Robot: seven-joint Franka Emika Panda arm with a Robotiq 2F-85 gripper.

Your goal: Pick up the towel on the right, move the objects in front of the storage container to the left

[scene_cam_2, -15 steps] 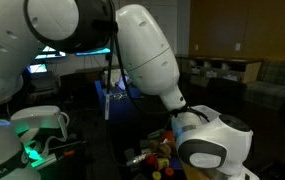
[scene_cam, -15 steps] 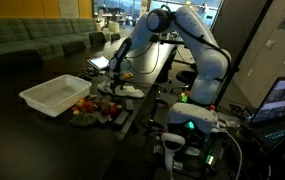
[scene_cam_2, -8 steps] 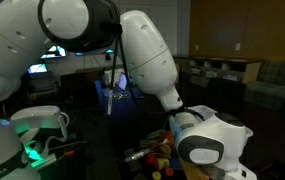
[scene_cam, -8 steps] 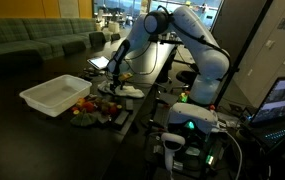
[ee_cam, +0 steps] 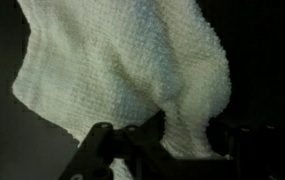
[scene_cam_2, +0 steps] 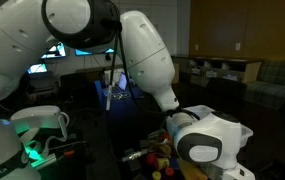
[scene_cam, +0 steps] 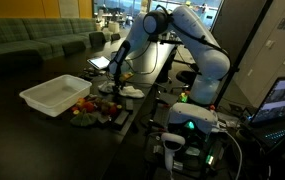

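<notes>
Wrist view was nearly filled by the small cream waffle-weave towel point(ee_cam: 122, 70), rumpled, with one thick fold running down into the black two-finger gripper point(ee_cam: 167, 145) at the bottom edge. The jaws stood partway in, one dark finger point(ee_cam: 100, 140) either side of that fold, but from where I stood I could not tell whether they truly pinched it or only framed it. In an exterior view the towel lay on the dark table point(scene_cam: 27, 140) under the lowered arm, just beside the jumble of small red, yellow and orange toy objects point(scene_cam: 90, 110), which sat in front of the shallow white translucent plastic storage container point(scene_cam: 54, 96). My worry was the hold: only one ridge of cloth sat between the jaws, so a lift could let it slide free and drop. A loose corner hanging down could also sweep through the toys next to it and scatter or snag them, since the cloth and the pile were so close. Pressing lower for a deeper bite risked jamming the fingertips against the tabletop.
</notes>
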